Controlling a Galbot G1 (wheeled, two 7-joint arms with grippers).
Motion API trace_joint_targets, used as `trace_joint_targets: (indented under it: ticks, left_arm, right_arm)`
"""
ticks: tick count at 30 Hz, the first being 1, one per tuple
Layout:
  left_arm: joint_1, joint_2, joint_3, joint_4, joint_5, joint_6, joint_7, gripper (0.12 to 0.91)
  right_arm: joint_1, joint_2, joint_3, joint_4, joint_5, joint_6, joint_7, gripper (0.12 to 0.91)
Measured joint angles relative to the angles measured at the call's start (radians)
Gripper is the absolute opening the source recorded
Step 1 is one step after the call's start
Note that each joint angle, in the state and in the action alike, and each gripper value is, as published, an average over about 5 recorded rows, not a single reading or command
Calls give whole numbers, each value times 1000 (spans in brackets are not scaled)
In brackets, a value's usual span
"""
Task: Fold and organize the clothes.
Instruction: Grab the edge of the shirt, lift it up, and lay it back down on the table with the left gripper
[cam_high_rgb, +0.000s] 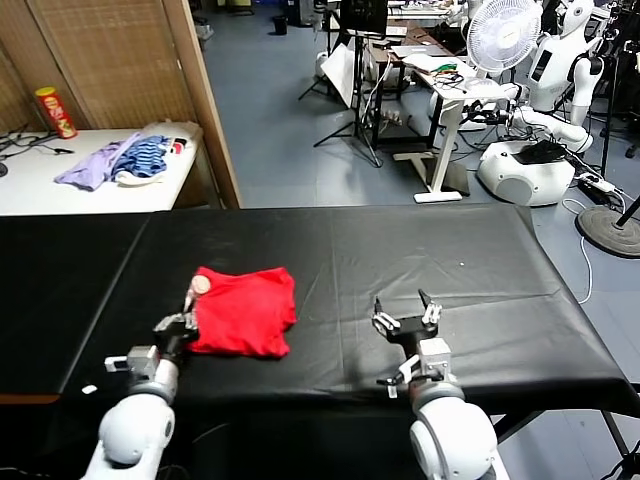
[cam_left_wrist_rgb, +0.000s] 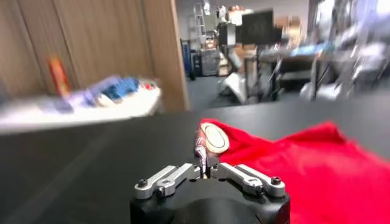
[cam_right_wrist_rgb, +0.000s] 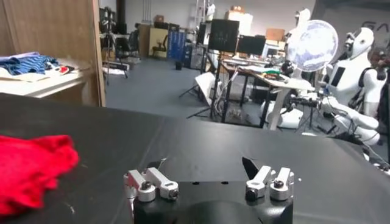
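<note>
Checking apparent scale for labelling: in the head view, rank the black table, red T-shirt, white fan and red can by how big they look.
1. Black table
2. Red T-shirt
3. White fan, though it stands farther off
4. Red can, also farther off

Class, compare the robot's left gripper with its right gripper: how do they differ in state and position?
The left gripper is shut on the edge of the red T-shirt; the right gripper is open and holds nothing. The left gripper sits at the shirt's left edge; the right gripper waits apart from it. Both are low over the black table.
</note>
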Motion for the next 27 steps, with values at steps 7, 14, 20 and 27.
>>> trace_joint_targets:
  ticks: [7, 14, 20, 27]
  left_arm:
    - [31, 139, -99, -36, 239, 2, -2, 158]
    - [53, 166, -108, -138, 295, -7, 5, 158]
    - [45, 94, 29, -190, 93, 46, 2, 158]
    - [35, -42, 234, -188, -150, 94, -10, 165]
  right_arm:
    - [10, 8, -10, -10, 11, -5, 0, 798]
    - [4, 17, -16, -23, 6, -1, 0, 798]
    - [-10, 13, -3, -29, 7, 10, -5, 798]
    - [1, 0, 11, -62, 85, 34, -36, 798]
